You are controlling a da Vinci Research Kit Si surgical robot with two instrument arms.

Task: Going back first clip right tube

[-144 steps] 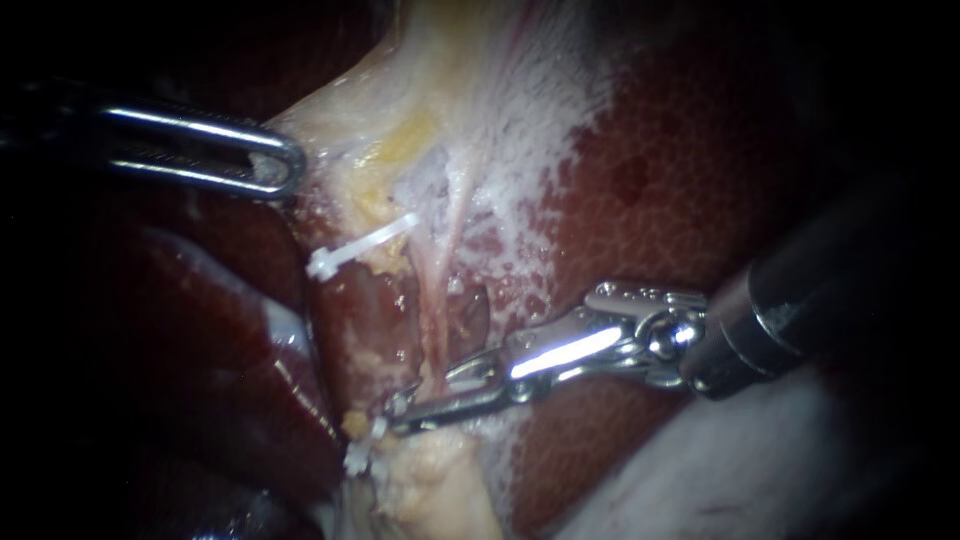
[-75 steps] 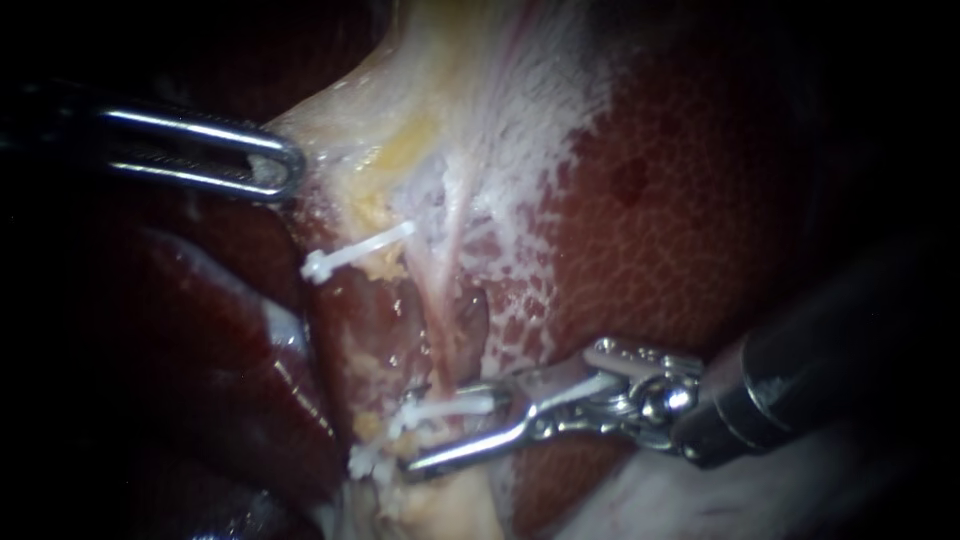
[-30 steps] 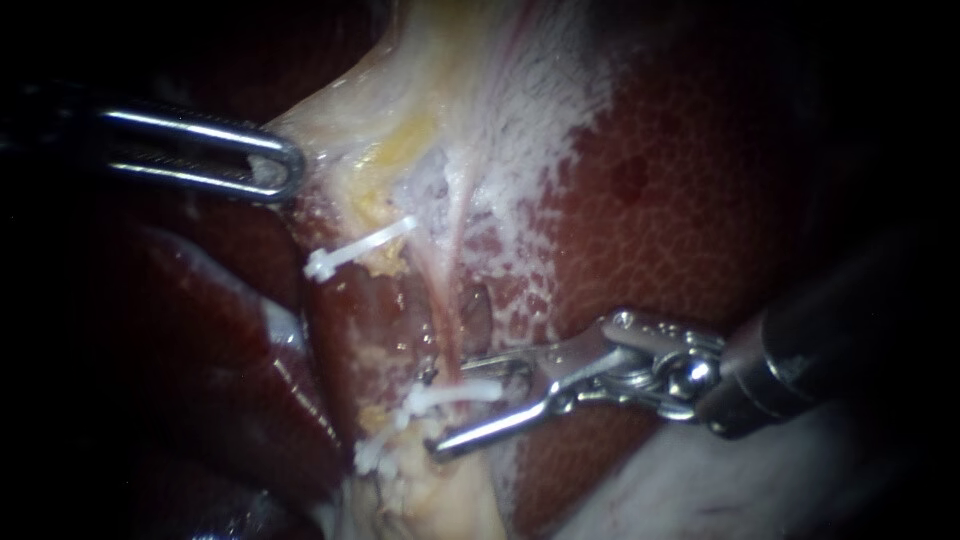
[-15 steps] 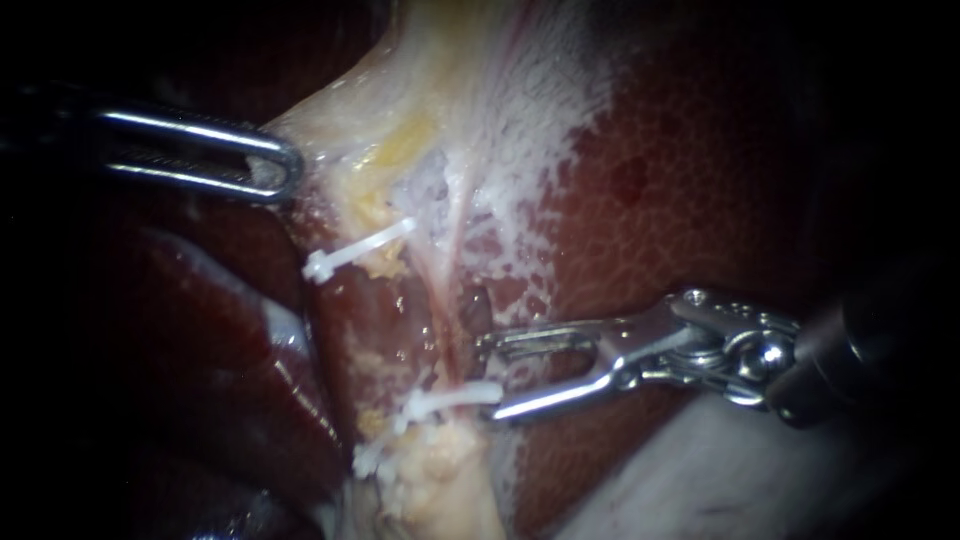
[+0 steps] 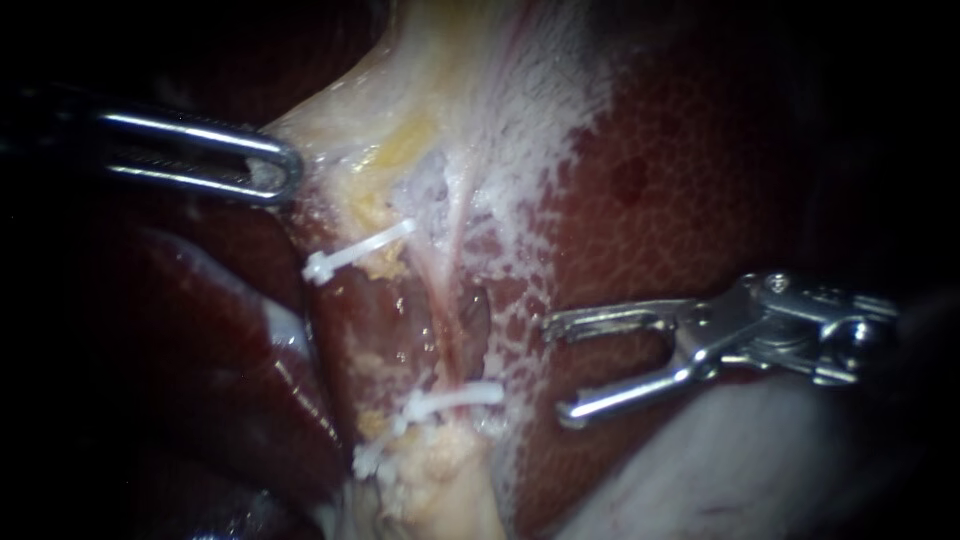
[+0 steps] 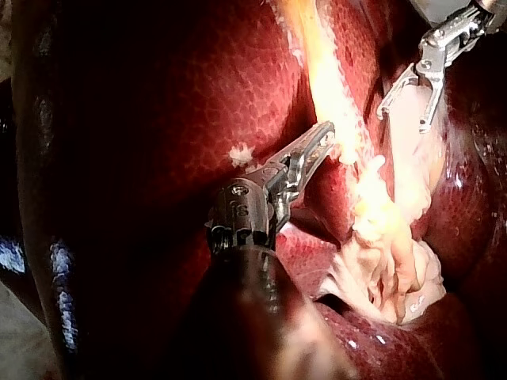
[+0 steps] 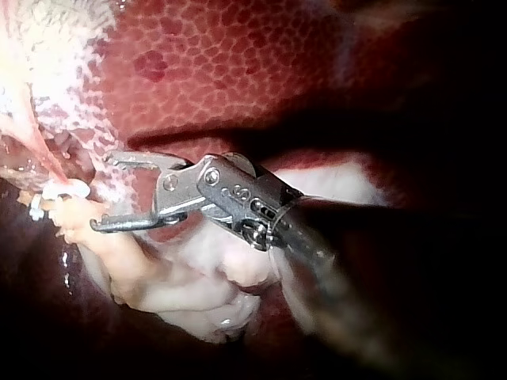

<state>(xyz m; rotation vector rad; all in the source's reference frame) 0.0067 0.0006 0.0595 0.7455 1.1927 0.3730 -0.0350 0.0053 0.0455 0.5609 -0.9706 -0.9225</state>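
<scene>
Right instrument [image 5: 558, 372] has backed off toward 3 o'clock; jaws released, empty, clear of clip [image 5: 455, 398]. Clip sits across pink tube [image 5: 436, 300] just below centre, 6 o'clock side, long axis roughly 9-to-3, knobbed end toward 9. Left instrument [image 5: 280, 170] clenched on pale tissue [image 5: 340, 110] at 10 o'clock.

No readable text, no legible labels

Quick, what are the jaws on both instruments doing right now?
Left instrument: jaws shut on the pale tissue.
Right instrument: jaws open, holding nothing, apart from the lower clip.
</scene>
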